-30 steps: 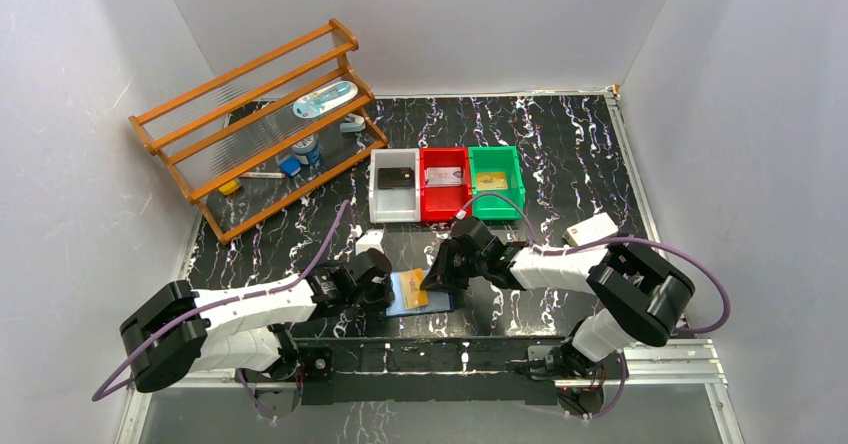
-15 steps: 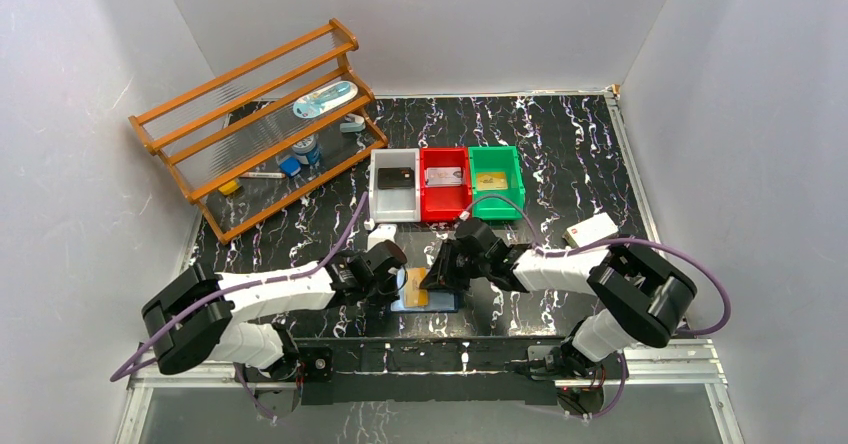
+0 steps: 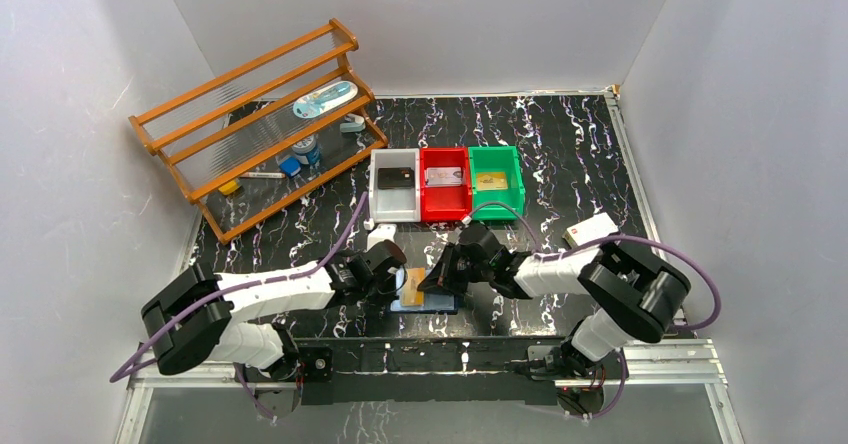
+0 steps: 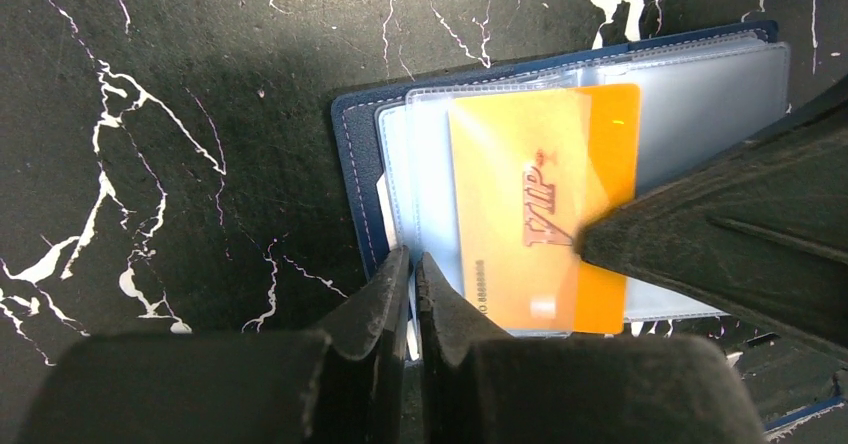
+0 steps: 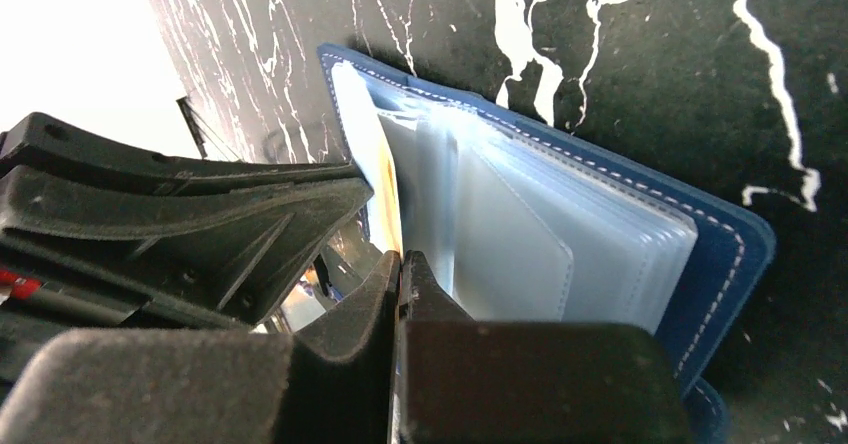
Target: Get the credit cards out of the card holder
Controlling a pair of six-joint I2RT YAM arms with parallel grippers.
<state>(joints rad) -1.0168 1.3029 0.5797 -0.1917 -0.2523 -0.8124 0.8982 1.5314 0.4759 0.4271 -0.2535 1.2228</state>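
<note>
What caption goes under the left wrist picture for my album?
Gold VIP card in the open card holder, left end effector shut at its edge.

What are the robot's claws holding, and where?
The right gripper pinches the gold card by its exposed edge. The left gripper seems to pinch the card holder by a sleeve edge.

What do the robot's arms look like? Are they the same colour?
Yes, both match. The left arm and right arm have white tubes with chunky black joints, and a purple cable loops along each. The left gripper and right gripper have black, pointed wedge fingers.
</note>
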